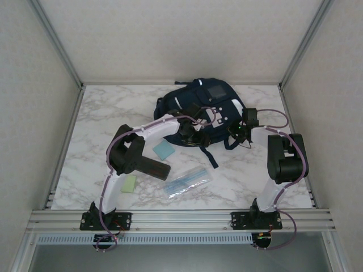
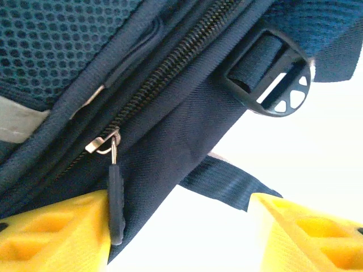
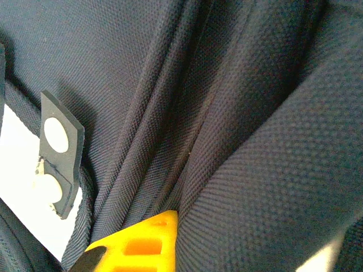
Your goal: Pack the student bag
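Note:
The student bag (image 1: 205,105), dark navy with white stripes and a grey patch, lies at the back middle of the table. My left gripper (image 1: 194,135) is at its near edge and stands open. In the left wrist view its yellow fingers (image 2: 54,232) flank the bag's lower seam, and the black zipper pull (image 2: 115,201) hangs against the left finger from a closed zipper (image 2: 170,68). My right gripper (image 1: 239,130) is at the bag's right side, shut on a fold of the bag's fabric (image 3: 244,170). One yellow finger (image 3: 144,243) shows there; the fold hides the other.
A black strap buckle (image 2: 271,76) sits beside the zipper. On the marble table in front of the bag lie a blue note pad (image 1: 163,150), a green note pad (image 1: 129,183) and a clear pouch with a blue face mask in it. Frame posts and walls enclose the table.

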`<control>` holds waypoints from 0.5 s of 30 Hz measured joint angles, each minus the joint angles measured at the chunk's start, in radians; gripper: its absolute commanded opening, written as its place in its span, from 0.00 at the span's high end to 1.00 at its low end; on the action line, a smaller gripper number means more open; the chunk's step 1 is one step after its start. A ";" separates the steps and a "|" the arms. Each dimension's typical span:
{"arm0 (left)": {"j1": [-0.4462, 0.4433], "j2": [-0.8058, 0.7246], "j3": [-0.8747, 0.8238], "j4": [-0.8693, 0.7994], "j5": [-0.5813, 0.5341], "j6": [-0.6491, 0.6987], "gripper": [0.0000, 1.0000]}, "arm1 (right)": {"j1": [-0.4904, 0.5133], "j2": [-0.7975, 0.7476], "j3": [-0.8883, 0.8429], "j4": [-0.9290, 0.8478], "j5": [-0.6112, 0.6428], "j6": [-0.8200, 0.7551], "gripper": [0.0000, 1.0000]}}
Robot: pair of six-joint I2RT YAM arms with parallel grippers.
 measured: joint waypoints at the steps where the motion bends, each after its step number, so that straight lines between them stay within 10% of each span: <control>1: 0.000 -0.003 0.000 -0.003 0.009 0.000 0.38 | 0.000 0.000 0.000 -0.002 0.000 0.000 0.98; 15: 0.003 0.032 0.119 -0.113 -0.078 0.008 0.57 | 0.000 0.000 0.000 -0.005 0.000 0.000 0.98</control>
